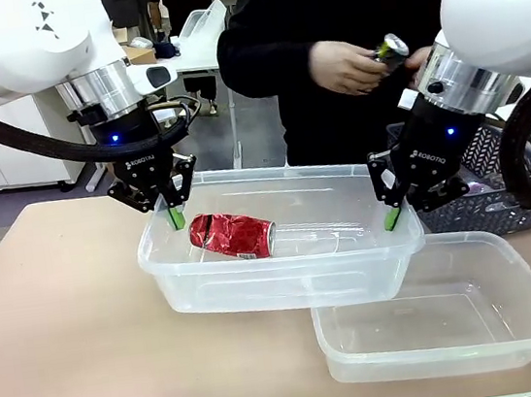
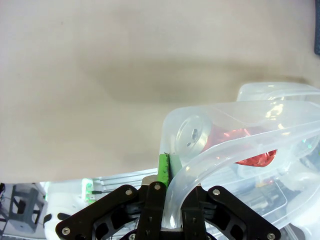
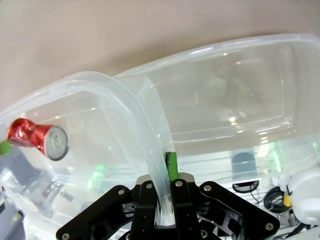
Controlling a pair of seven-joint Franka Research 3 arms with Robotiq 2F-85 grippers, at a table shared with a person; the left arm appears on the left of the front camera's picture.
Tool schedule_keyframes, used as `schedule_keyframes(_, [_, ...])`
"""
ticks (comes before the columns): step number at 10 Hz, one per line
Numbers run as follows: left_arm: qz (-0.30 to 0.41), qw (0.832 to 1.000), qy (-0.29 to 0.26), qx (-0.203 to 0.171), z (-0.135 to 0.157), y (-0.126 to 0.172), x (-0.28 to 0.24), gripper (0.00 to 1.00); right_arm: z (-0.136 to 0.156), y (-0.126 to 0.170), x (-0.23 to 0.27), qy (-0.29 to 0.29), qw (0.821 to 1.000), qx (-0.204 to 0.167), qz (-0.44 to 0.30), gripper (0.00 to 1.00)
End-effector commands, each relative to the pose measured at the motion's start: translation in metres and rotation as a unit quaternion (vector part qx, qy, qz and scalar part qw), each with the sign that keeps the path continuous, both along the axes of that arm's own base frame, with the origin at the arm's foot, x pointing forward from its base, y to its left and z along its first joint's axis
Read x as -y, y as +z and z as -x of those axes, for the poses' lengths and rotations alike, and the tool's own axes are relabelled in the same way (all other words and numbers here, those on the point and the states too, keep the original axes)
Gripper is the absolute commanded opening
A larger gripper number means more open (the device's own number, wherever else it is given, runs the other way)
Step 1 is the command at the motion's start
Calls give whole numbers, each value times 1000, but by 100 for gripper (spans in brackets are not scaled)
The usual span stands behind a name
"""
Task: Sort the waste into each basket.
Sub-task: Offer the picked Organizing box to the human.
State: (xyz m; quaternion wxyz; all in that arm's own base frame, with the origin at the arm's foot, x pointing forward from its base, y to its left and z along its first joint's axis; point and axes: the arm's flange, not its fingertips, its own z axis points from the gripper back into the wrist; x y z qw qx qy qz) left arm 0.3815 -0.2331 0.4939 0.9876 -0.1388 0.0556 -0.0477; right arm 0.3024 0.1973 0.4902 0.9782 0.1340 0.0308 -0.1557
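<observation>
Standing on the robot's side, I saw an empty clear tub (image 1: 458, 318) nearest, flat on the table (image 1: 66, 323) at about 5 o'clock. It was upright and nothing lay inside it.

Just beyond it, near the middle, a second clear tub (image 1: 287, 289) was carried between the two arms. It looked raised off the table, and its near corner on the 3 o'clock side overlapped the far corner of the empty one. The left gripper (image 1: 176, 217) was at this tub's 9 o'clock end. Its jaws were pinched narrow on the rim, a green pad pressed against the plastic wall. The right gripper (image 1: 392, 216) was at the 3 o'clock end, its jaws clamped narrow on the rim in the same way.

Inside the carried tub a crushed red can (image 1: 233, 234) lay on its side on the floor. It was toward the 9 o'clock end, close to the left gripper and well apart from the right one.

Farther back, at about 2 o'clock, a dark grey lattice basket (image 1: 501, 202) stood behind the right arm, partly hidden by it.

At 12 o'clock, across the table, a person in a dark top held a green-and-silver can (image 1: 389, 49) up in one hand (image 1: 344, 66), with the other hand at the can's far end.
</observation>
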Motion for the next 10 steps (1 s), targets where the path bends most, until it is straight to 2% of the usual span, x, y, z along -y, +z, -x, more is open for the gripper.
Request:
schedule_keyframes(1, [13, 1000, 8, -2, 0, 8, -1, 4, -2, -2, 6, -17, 1000, 2, -7, 4])
schedule_keyframes(10, [13, 1000, 8, -2, 0, 8, -1, 4, -2, -2, 6, -17, 1000, 2, -7, 4])
